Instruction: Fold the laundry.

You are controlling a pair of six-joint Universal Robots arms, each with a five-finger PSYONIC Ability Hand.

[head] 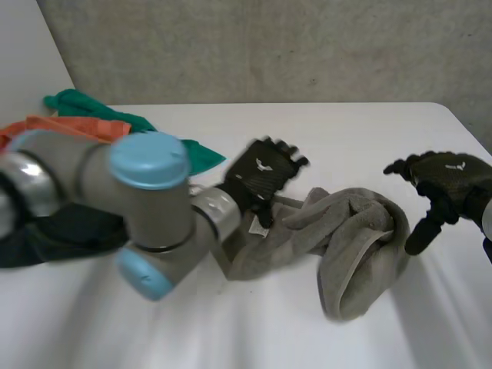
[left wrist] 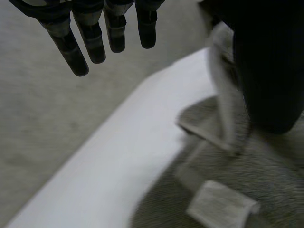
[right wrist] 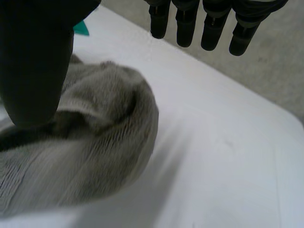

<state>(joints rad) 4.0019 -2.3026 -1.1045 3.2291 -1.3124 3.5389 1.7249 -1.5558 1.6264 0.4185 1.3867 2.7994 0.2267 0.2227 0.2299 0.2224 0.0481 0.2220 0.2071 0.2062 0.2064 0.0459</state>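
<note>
A crumpled grey towel (head: 338,238) lies bunched in the middle of the white table (head: 346,131). My left hand (head: 261,173) hovers over the towel's left end, open, its fingers (left wrist: 95,38) straight and its thumb (left wrist: 268,71) apart from them, holding nothing. Under its palm the towel (left wrist: 266,171) shows a white label (left wrist: 221,204). My right hand (head: 442,181) hangs just right of the towel's right end, also open. Its fingers (right wrist: 204,23) are straight and its thumb (right wrist: 35,61) stands over the towel's rounded fold (right wrist: 95,142) without gripping it.
A pile of other laundry sits at the table's left: a green cloth (head: 84,104), an orange cloth (head: 69,127) and a dark cloth (head: 54,231) under my left arm. The table's far edge (left wrist: 118,123) runs close beyond the towel. White tabletop (right wrist: 223,156) lies right of the towel.
</note>
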